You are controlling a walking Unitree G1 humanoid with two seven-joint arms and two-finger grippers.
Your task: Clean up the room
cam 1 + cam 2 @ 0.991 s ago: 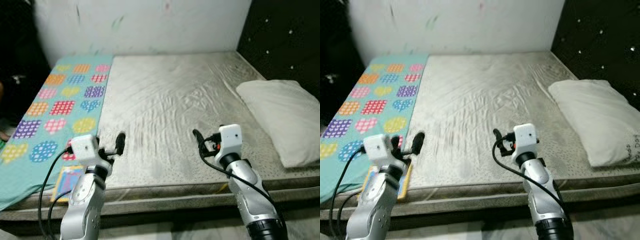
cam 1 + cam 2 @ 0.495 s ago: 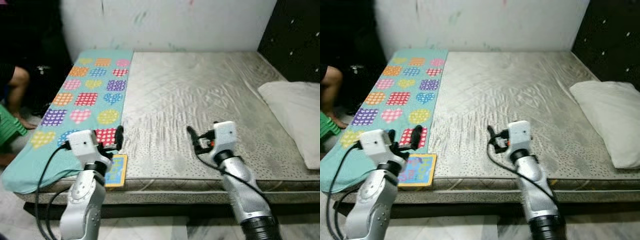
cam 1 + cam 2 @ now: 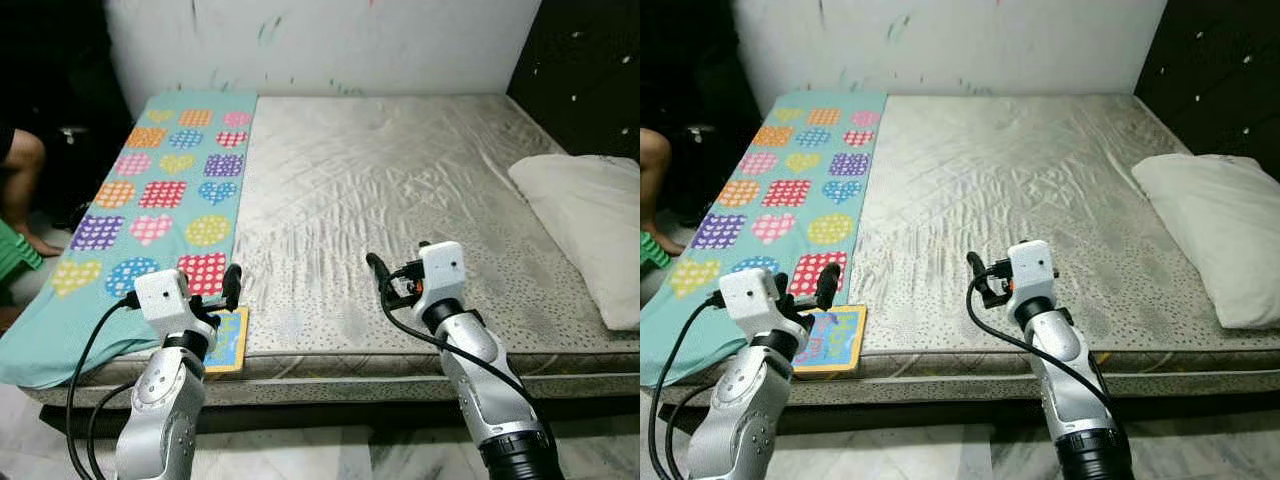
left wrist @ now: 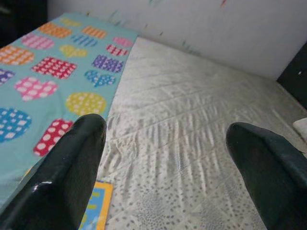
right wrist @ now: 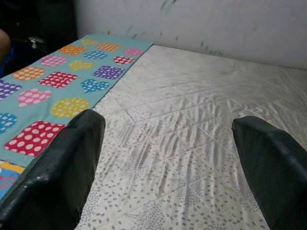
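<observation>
A grey quilted mattress (image 3: 400, 170) lies in front of me. A teal blanket (image 3: 150, 195) with coloured hearts covers its left strip. A colourful flat book (image 3: 830, 338) rests on the mattress's front edge, just right of the blanket's near corner. My left gripper (image 3: 805, 288) hovers open right above the book, with nothing held; its wrist view shows the book (image 4: 98, 201) below the fingers. My right gripper (image 3: 392, 275) is open over the bare front middle of the mattress, empty. A white pillow (image 3: 590, 220) lies at the right side.
A person's leg (image 3: 25, 160) and a green stool (image 3: 15, 255) are by the bed's left side. A white wall (image 3: 320, 40) runs behind the bed and a dark padded headboard (image 3: 590, 70) stands on the right. Tiled floor (image 3: 300, 460) shows under the bed's front edge.
The whole view has swung left and pulled back, so the camera moved; more of the person's leg and the floor came into view. Both grippers stay held out open over the front edge.
</observation>
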